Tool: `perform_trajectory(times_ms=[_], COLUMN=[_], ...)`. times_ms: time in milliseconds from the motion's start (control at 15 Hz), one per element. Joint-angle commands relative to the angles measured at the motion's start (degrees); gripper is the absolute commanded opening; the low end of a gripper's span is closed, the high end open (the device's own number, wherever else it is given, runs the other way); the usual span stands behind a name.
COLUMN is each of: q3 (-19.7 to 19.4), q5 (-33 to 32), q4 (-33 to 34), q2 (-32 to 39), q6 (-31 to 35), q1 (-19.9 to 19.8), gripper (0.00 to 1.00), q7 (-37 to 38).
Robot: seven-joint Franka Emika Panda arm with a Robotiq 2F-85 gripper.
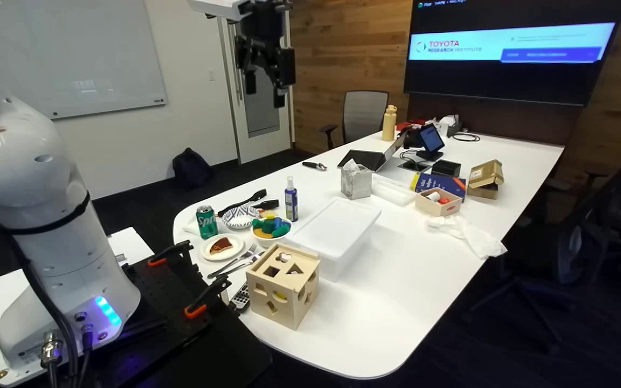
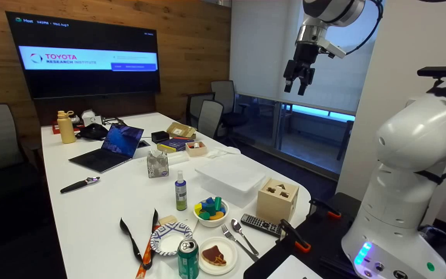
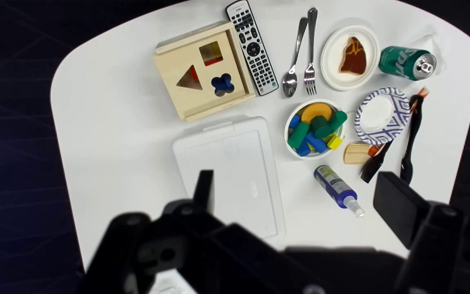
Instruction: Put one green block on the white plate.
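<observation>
Several green blocks [image 3: 300, 134], smooth, some shaped like short rods, lie heaped with blue [image 3: 316, 143], yellow [image 3: 335, 142] and orange [image 3: 315, 110] pieces, below the tool [image 2: 295, 86] and, in the wrist view, ahead of the gap between its fingers [image 3: 396, 204]; the white plate [image 3: 332, 61], small and round with a pale rim, lies farther ahead of the tool and to the right of the heap, carrying a reddish-brown steak-shaped piece [image 3: 353, 57]; in both exterior views the tool hangs well above the counter [image 3: 112, 122], its fingers pointing down and spread apart.

The plate sits near the counter's curved edge, far ahead of the tool; the can [image 3: 406, 63] stands just right of it, the fork [image 3: 311, 47] just left; a broad stretch of white surface runs along the tool's left in the wrist view.

The white bowl [image 2: 210, 223], ahead of the tool, holds the heaped blocks; the lidded white box [image 3: 233, 159] lies below the tool, ahead and left, contents impossible to tell; the wooden box [image 2: 272, 205], farther ahead, shows red, yellow and blue through its holes.
</observation>
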Motion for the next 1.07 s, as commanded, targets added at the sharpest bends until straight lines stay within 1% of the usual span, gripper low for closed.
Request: perform_trajectory(times_ms=[0,733,800,933,1000], q3=[1.1,1.1,2.2,5.6,8.0], q5=[0.7,0.7,0.1,-0.1,-0.1], q4=[0.2,0.2,0.4,0.3,-0.2], q2=[0.3,0.3,1.6,5.9,8.5], q6=[-0.2,-0.2,0.9,5.6,9.1], q1=[-1.4,-1.4,-1.3,0.0,1.0], gripper=[1.0,1.0,1.0,1.0,1.0], q7=[-0.7,-0.7,0.6,4.1,6.3])
